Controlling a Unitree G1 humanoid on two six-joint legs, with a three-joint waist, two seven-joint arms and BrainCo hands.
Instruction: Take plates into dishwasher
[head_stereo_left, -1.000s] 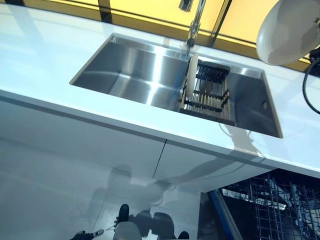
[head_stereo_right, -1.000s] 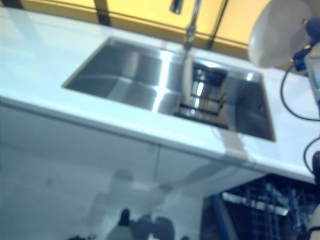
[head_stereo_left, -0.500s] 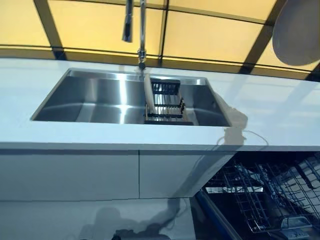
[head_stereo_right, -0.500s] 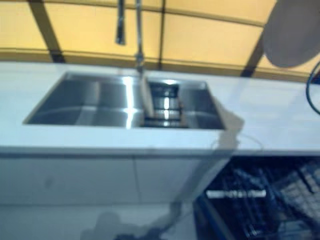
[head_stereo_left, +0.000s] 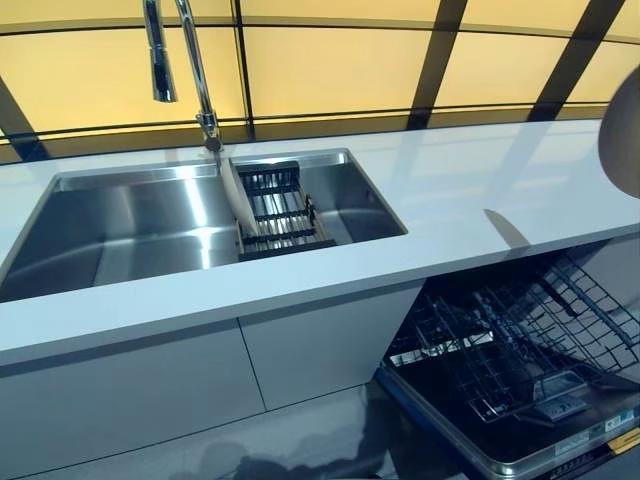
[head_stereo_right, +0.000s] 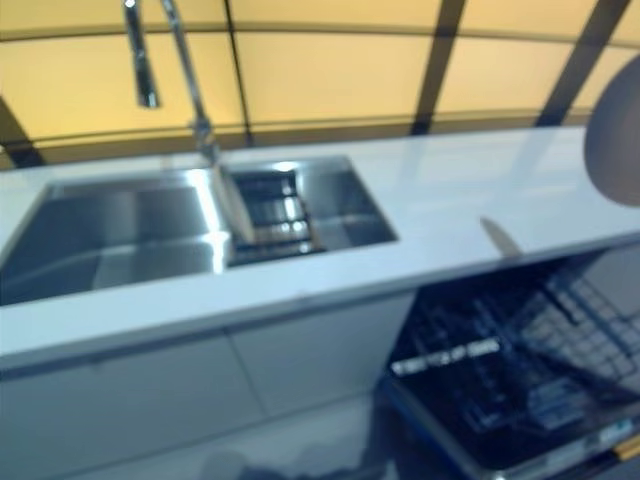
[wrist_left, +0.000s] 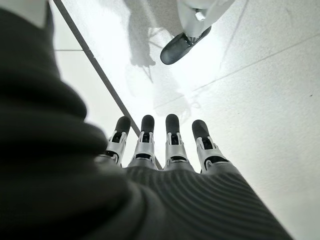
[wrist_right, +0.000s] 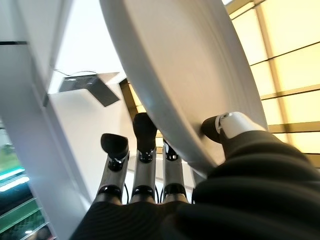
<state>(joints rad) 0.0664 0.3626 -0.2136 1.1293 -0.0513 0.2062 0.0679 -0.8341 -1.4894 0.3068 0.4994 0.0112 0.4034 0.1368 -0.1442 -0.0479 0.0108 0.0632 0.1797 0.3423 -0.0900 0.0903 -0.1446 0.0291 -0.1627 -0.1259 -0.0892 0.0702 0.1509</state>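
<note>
R hand (wrist_right: 150, 150) pinches a white plate (wrist_right: 185, 75) edge-on, thumb on one face, fingers (wrist_right: 145, 132) behind the other. It's a rim grip, prob. chosen so the plate can slide upright between rack tines. In the head views only a slice of that plate (head_stereo_left: 622, 135) shows, at the right edge of the frame, held high above the counter (head_stereo_left: 470, 200) and apart from it.

L hand (wrist_left: 165, 150) hangs idle, fingers straight & relaxed, nothing in them, pointing at pale floor; it shows in the wrist view only.

Lower right of frame: the dishwasher (head_stereo_left: 520, 440) stands w/ door dropped open and its wire rack (head_stereo_left: 500, 345) pulled out under the counter edge. Slots look bare as far as can be seen. That's the target, so the raised plate sits roughly above where it needs to go; judging by the layout, the next move calls for lowering it past the counter lip w/o clipping it, then lining the rim up w/ a tine row.

Centre left: a steel sink (head_stereo_left: 130, 230) w/ a tall tap (head_stereo_left: 185, 60) behind it. Inside, a dark drying rack (head_stereo_left: 280, 215) holds one more plate (head_stereo_left: 238, 195) standing on edge at its left side, likely next for pickup. Task reads as early: one plate in transit, one waiting, none seen loaded.

Amber panels w/ dark bars fill the top of the frame behind the counter.
</note>
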